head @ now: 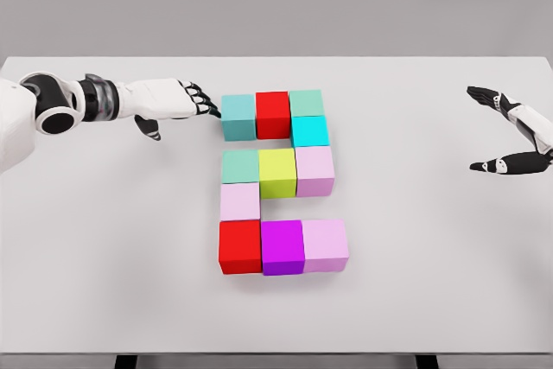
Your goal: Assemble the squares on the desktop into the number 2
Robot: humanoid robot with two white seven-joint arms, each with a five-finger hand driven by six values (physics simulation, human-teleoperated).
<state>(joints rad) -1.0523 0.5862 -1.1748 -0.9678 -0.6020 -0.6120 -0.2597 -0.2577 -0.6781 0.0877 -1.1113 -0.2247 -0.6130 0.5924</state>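
Cubes of many colours sit packed together at the middle of the white table point(432, 300), and from where I stand they read as a blocky numeral 2. Along the top row run a teal cube point(238, 117), a red cube point(272, 114) and a pale green cube point(306, 103), side by side and touching, though the teal one sits a shade lower than its neighbours. Just below the pale green one, on the right, is a bright cyan cube point(309, 131). The middle row holds a sea-green cube point(240, 166), a yellow-green cube point(277, 173) and a lilac cube point(314, 171). Under the sea-green one, on the left side, a pale pink cube point(239, 202) links down to the bottom row: a second red cube point(239, 247), a magenta cube point(282, 247) and a light pink cube point(325, 245).

Reaching in from the upper left of the frame, the left hand point(168, 99) lies flat and low, fingers stretched out straight, its dark fingertips point(207, 107) touching or just short of the teal cube's left face; it grips nothing. At the right edge of the frame, well apart from the cubes, the right hand point(510, 131) hovers with thumb and fingers spread wide, empty.
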